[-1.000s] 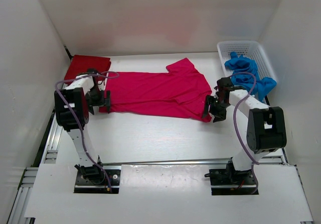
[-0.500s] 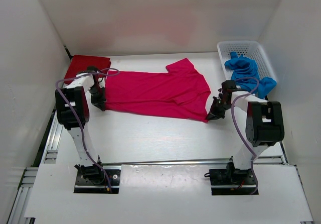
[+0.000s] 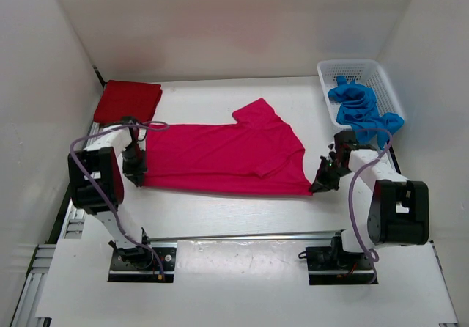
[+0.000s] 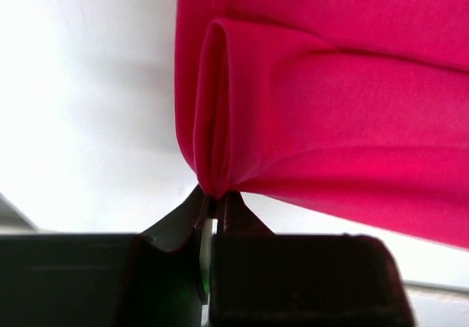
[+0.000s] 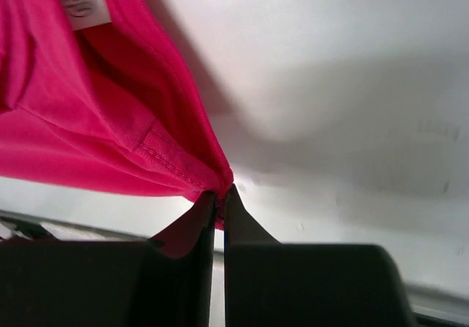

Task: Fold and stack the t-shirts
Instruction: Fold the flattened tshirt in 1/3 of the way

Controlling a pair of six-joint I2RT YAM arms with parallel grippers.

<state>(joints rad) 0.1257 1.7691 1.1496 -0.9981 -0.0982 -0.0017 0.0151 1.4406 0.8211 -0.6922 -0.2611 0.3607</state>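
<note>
Tool, left: the left tool [image 3: 138,174] is pinched shut on the near left corner of the magenta-pink cloth t-shirt [image 3: 220,151]. Its wrist view shows cloth gathered into a ridge at the tips.
Tool, right: the right tool [image 3: 321,185] is closed on the same shirt's near right corner, with a stitched edge running into the jaws.
Table: the white table [image 3: 220,213] carries this shirt spread sideways between the two arms, one sleeve pointing to the far side.
In hand: the magenta-pink shirt appears to be held at both near corners ready for a fold, with its near side already folded over lengthwise.
Done: the dark red cloth t-shirt [image 3: 128,101] lies as a neat folded rectangle in the far left corner and looks finished.
Remaining: the bright blue cloth t-shirt [image 3: 359,107] sits crumpled in the white plastic mesh basket [image 3: 352,64] at far right, draping over its near rim. About a third of the task looks done.
Hidden: the magenta-pink shirt's second sleeve is not visible and may be tucked under. The print on a label in the right wrist view is unreadable. The dark red shirt's layers cannot be counted.
</note>
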